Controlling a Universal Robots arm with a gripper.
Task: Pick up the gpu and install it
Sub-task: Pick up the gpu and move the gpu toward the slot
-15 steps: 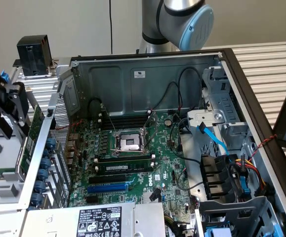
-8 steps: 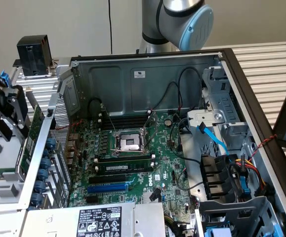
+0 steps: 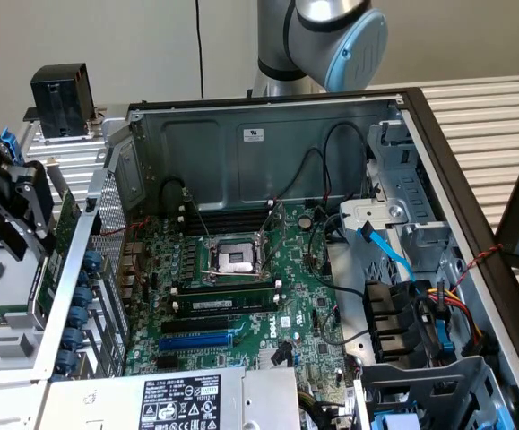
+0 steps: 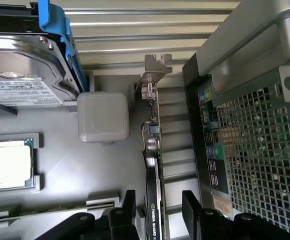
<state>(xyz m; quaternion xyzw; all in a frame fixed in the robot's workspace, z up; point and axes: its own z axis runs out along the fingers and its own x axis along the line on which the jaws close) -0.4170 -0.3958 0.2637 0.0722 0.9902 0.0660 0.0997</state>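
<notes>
The gpu (image 4: 155, 150) stands on its edge in a grey tray just outside the computer case, seen edge-on with its metal end bracket (image 4: 157, 67) at the far end. My gripper (image 4: 159, 206) is open, one black finger (image 4: 129, 200) on each side of the card, with a gap left on both sides. In the exterior view the gpu (image 3: 63, 228) is a thin green board at the exterior view's left, against the case's outer wall, and the gripper (image 3: 15, 210) hangs right beside it. The motherboard (image 3: 241, 296) lies in the open case.
Close to the card is the case's rear panel (image 4: 211, 145) with ports and a mesh grille (image 4: 257, 150). On the tray sit a hard drive in a blue carrier (image 4: 24, 70), a grey block (image 4: 103, 116) and a CPU (image 4: 9, 165). Cables and drive bays (image 3: 411, 313) fill the case's far side.
</notes>
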